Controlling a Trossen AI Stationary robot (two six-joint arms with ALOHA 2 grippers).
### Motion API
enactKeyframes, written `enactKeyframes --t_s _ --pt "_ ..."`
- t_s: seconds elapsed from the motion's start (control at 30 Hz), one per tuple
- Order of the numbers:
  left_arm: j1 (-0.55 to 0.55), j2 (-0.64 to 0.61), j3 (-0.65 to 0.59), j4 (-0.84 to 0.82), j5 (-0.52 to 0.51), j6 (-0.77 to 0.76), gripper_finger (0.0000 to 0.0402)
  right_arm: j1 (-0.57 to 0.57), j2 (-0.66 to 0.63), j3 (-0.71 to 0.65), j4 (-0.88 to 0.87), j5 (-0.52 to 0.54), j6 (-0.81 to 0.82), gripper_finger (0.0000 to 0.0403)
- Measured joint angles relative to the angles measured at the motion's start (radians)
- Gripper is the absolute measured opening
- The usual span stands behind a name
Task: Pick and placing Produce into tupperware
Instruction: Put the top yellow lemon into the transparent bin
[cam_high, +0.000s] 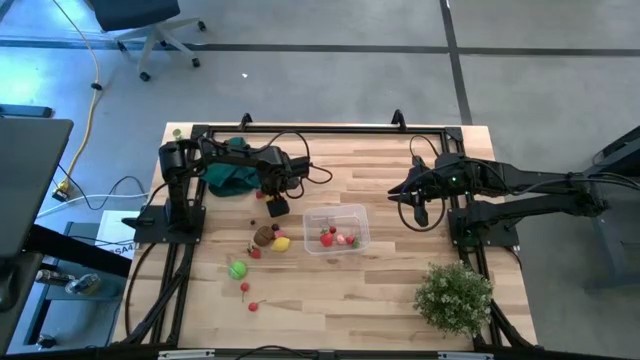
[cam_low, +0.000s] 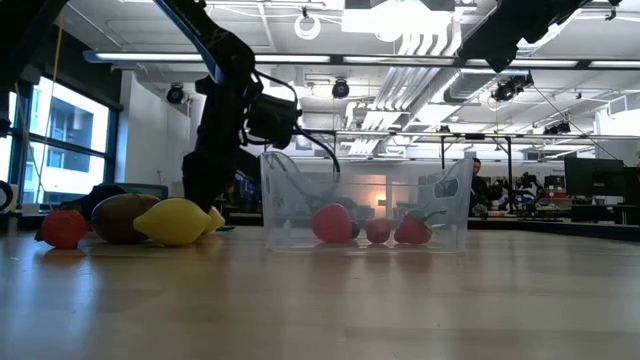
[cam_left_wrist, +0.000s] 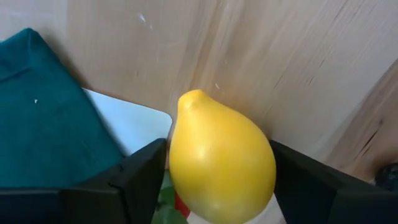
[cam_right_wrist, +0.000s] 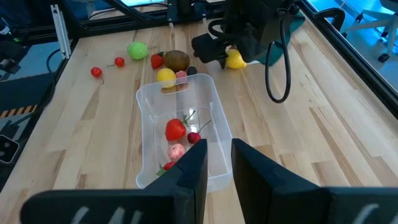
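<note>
The work surface is a pale wooden table (cam_high: 380, 190) framed by black rails, standing on a grey floor with a wheeled office chair (cam_high: 150, 25) beyond its far edge; the low view looks across it into a bright open hall with ceiling lights and window panes. The clear tupperware (cam_high: 337, 228) sits near the middle of the table, holding a few red pieces, among them a strawberry (cam_right_wrist: 175, 129). Just to its left lie a yellow lemon (cam_high: 282, 243) and a brown piece (cam_high: 264, 236); a green piece (cam_high: 237, 269) and small red ones lie farther toward the near left. A dark green cloth (cam_high: 228, 178) lies at the far left, and a bushy leafy plant (cam_high: 455, 296) stands at the near right corner. The left gripper (cam_high: 277, 206) hangs just beyond the tub's far left corner, its fingers (cam_left_wrist: 134, 180) spread wide around a yellow pear-shaped fruit (cam_left_wrist: 221, 165) lying between them. The right gripper (cam_high: 420, 214) waits to the right of the tub, its fingers (cam_right_wrist: 193, 171) nearly closed with only a narrow gap and nothing in them. Bare wood lies open along the table's far middle and between tub and plant.
</note>
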Motion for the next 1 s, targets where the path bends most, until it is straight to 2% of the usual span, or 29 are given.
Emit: enactKeyframes --t_s 0.33,0.63,0.87,1.0 --pt "0.000 0.000 0.003 0.011 0.000 -0.001 0.0202 0.000 0.000 0.000 0.000 0.000 0.000 0.0062" --pt "0.001 0.005 0.045 0.045 -0.008 -0.001 0.0219 0.000 0.000 0.000 0.000 0.000 0.000 0.0062" --pt "0.001 0.005 0.105 0.021 0.010 0.016 0.0197 0.000 0.000 0.000 0.000 0.000 0.000 0.0062" --pt "0.001 0.005 0.152 0.017 0.036 0.037 0.0206 0.000 0.000 0.000 0.000 0.000 0.000 0.0062"
